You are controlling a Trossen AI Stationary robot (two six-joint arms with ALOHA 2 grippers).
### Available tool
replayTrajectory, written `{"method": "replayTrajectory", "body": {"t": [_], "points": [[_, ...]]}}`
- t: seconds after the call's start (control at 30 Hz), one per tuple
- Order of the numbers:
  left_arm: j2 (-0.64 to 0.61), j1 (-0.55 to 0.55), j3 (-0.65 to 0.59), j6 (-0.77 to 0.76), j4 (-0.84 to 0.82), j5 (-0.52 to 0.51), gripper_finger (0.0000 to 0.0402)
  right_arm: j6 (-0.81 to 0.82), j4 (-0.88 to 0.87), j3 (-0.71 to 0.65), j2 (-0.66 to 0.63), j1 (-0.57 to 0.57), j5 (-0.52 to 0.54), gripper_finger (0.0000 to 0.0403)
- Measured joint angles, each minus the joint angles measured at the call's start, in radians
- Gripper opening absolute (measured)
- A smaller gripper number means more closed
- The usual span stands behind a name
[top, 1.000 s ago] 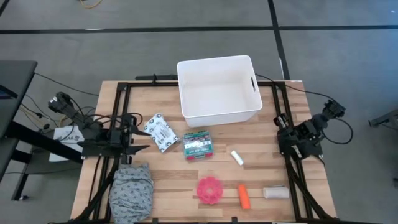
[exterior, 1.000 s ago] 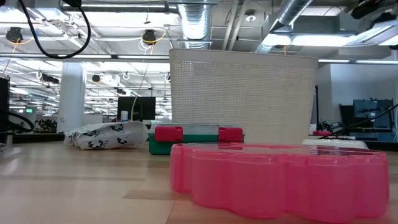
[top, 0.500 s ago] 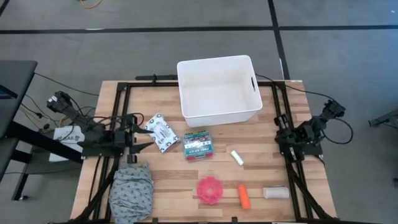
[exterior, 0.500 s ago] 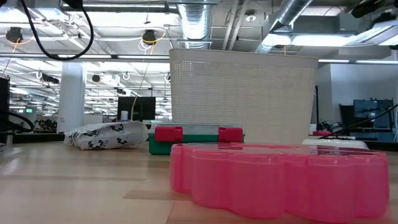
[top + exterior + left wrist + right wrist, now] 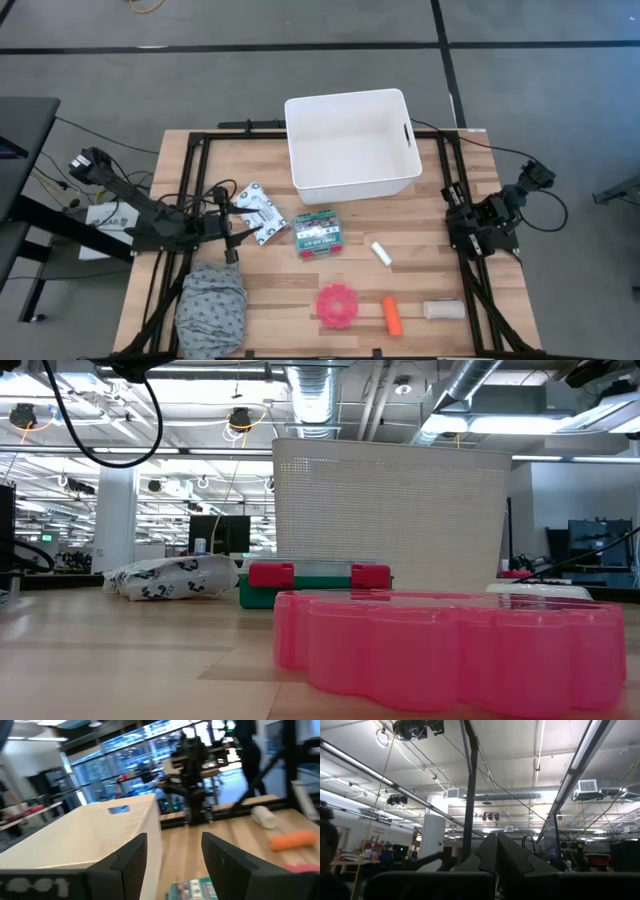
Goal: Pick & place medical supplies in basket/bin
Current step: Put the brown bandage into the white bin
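Landmark: the white bin (image 5: 350, 142), at the far middle of the table (image 5: 275, 295), nothing visible inside it, so no item is placed yet.

Left gripper (image 5: 236, 230) sits out from the bin's near-left corner, high above the white packet with black print (image 5: 259, 213); fingers (image 5: 129, 857) apart, nothing between them. Judged: not yet lined up for a first grasp on the packet, the item nearest this arm.

Right gripper (image 5: 478, 232) is parked off the bin's near-right corner, at the table edge; its fingers are pressed together, pointing up at the ceiling (idle pose).

Remaining supplies lie on the near side of the bin:
- green-and-red box (image 5: 317, 233), closest
- tiny white cylinder (image 5: 381, 253)
- pink round disc (image 5: 338, 305), orange tube (image 5: 392, 315), beige roll (image 5: 443, 310), farthest

Grey cloth bundle (image 5: 211, 309) lies far from the bin, near-left.
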Motion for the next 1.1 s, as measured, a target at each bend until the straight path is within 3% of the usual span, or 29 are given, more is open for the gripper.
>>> {"method": "replayTrajectory", "body": {"t": [0.1, 0.2, 0.3, 0.43, 0.5, 0.6, 0.73, 0.8, 1.1], "points": [[0.021, 0.039, 0.000, -0.004, 0.024, -0.013, 0.0178, -0.002, 0.001, 0.000, 0.000, 0.000, 0.010, 0.0005], [0.036, 0.085, 0.000, -0.007, 0.026, -0.013, 0.0178, -0.006, 0.004, 0.000, 0.000, 0.000, 0.086, 0.0005], [0.048, 0.132, 0.000, -0.021, 0.027, -0.013, 0.0178, -0.009, 0.003, 0.000, 0.000, 0.000, 0.259, 0.0005], [0.049, 0.192, 0.000, -0.045, 0.027, -0.006, 0.0178, -0.029, -0.007, 0.000, 0.000, 0.000, 0.575, 0.0005], [0.049, 0.220, 0.000, -0.075, 0.029, 0.013, 0.0178, 0.011, -0.018, 0.000, 0.000, -0.002, 0.663, 0.0005], [0.049, 0.257, 0.000, -0.129, 0.064, 0.047, 0.0178, 0.053, -0.041, 0.000, 0.000, -0.011, 0.620, 0.0005], [0.049, 0.303, 0.000, -0.206, 0.076, 0.107, 0.0178, 0.116, -0.096, 0.008, 0.016, -0.022, 0.377, 0.0005], [0.049, 0.319, 0.000, -0.232, 0.076, 0.130, 0.0178, 0.161, -0.132, 0.032, 0.060, -0.028, 0.304, 0.0005], [0.049, 0.355, 0.000, -0.246, 0.076, 0.259, 0.0178, 0.294, -0.135, 0.193, 0.449, -0.072, 0.289, 0.0005]]}}
